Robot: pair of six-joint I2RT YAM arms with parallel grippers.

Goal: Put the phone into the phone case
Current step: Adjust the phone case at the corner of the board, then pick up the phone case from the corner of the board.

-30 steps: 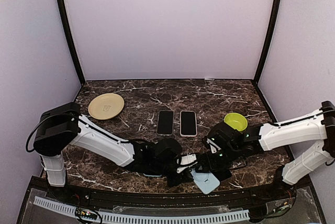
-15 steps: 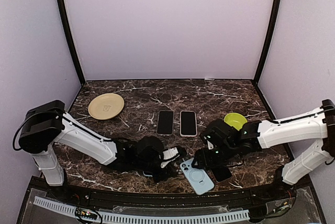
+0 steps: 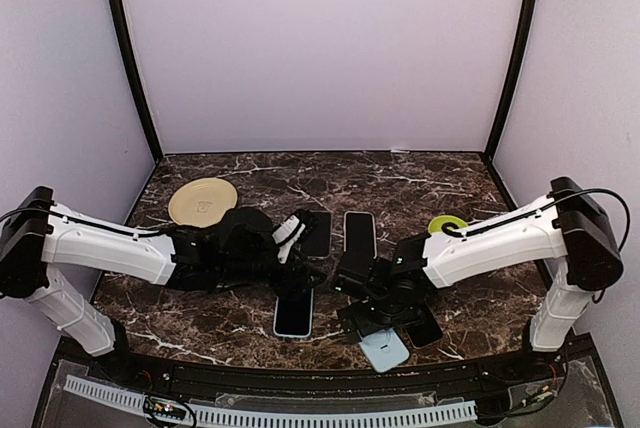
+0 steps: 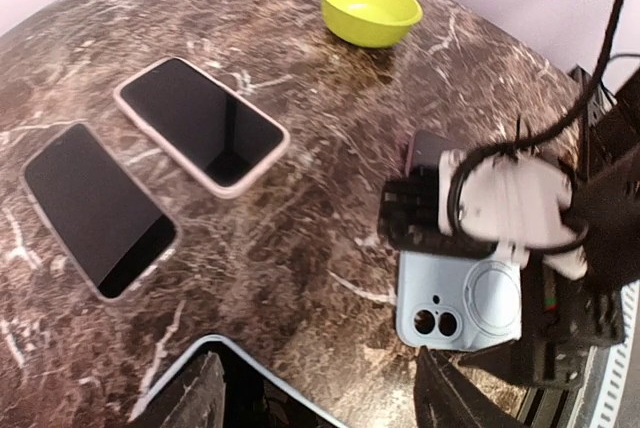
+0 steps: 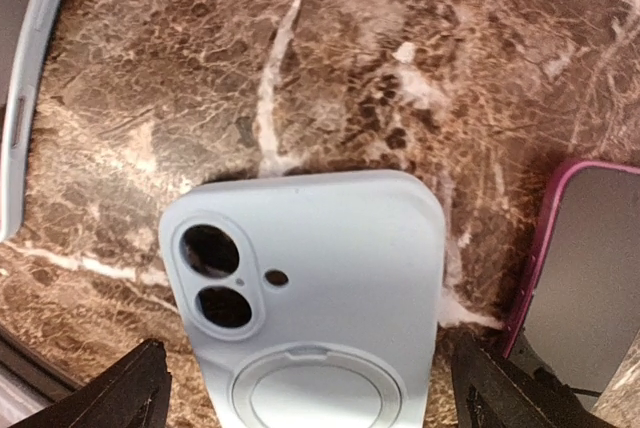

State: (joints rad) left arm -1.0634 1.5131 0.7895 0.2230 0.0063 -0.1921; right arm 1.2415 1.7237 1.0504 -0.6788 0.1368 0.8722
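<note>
The phone point(image 3: 293, 313) lies screen up on the marble near the front edge; its pale rim point(image 4: 215, 353) shows low in the left wrist view. My left gripper point(image 3: 298, 280) hovers over its far end, open point(image 4: 320, 403), holding nothing. The light blue phone case point(image 3: 386, 349) lies back up just right of the phone, camera holes and ring showing point(image 5: 310, 298). Over the case stands my right gripper point(image 3: 372, 320), open wide point(image 5: 315, 400), a fingertip point(image 5: 120, 398) on each side of it. I cannot tell whether they touch it.
Two more phones point(image 3: 316, 233) point(image 3: 360, 235) lie screen up mid-table. A magenta-cased phone point(image 3: 426, 332) sits right beside the blue case point(image 5: 585, 268). A green bowl point(image 3: 450, 225) stands at the right and a tan plate point(image 3: 203, 201) at the back left.
Both grippers have opened. The left arm has pulled back and leftward, leaving the phone flat on the table. The right gripper has shifted left over the blue case.
</note>
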